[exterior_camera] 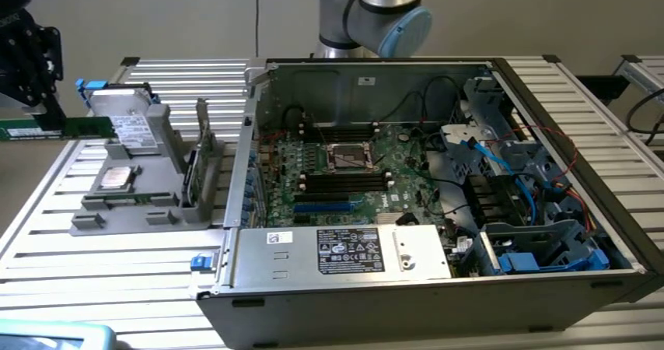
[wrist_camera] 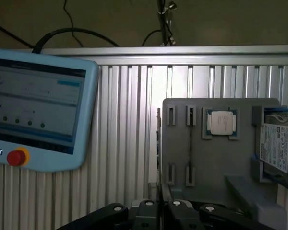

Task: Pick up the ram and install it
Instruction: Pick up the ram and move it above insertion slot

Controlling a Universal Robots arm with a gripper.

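Observation:
In the exterior view my black gripper [exterior_camera: 40, 110] hangs at the far left, above the table's edge and left of the grey fixture. It is shut on the ram [exterior_camera: 73, 127], a thin green stick held level and pointing toward the fixture. In the wrist view the ram [wrist_camera: 159, 148] shows edge-on as a thin line rising from between my fingers, with the gripper [wrist_camera: 159, 207] clamped on it. The open computer case [exterior_camera: 581, 132] lies at the exterior view's right. Its green motherboard [exterior_camera: 405, 159] has black slots [exterior_camera: 343, 183] and blue slots [exterior_camera: 326, 206].
A grey fixture tray [exterior_camera: 124, 210] [wrist_camera: 206, 158] holds a processor chip [exterior_camera: 117, 177] [wrist_camera: 221, 121] and a drive [wrist_camera: 277, 146]. A teach pendant [wrist_camera: 38, 115] [exterior_camera: 52, 336] lies on the slatted table [exterior_camera: 114, 264]. The arm's base [exterior_camera: 374, 15] stands behind the case.

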